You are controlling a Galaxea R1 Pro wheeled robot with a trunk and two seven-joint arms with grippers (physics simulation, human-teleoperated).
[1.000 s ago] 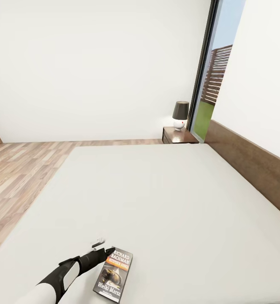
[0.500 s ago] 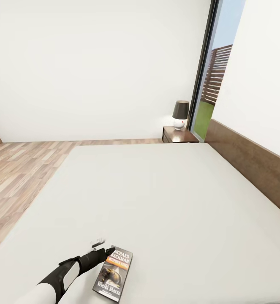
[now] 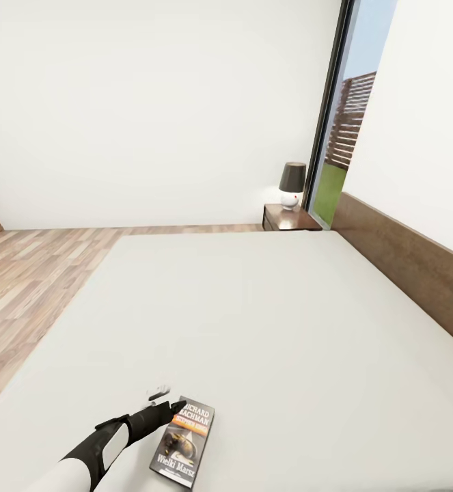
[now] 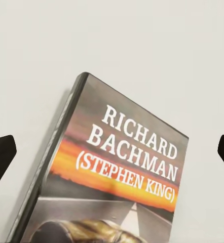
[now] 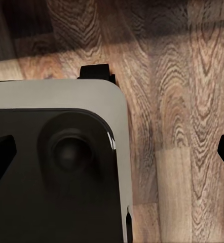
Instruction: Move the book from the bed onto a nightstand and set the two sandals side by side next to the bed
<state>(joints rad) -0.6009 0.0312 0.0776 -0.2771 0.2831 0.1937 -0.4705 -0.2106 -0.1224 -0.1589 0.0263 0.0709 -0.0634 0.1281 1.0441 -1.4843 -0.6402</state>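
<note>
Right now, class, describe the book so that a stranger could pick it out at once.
Start at the wide grey bed and go to its near edge by the left gripper. There the book lies flat, a thin dark paperback with an orange band and white lettering "Richard Bachman".

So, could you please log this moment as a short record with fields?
room: bedroom, wood floor, tall window
book: flat on the bed, cover up, near its front edge
left gripper: open, fingers wide apart, at the book's top end
right gripper: open, over wood floor
nightstand: far side of bed, by the window
lamp: on that nightstand
</note>
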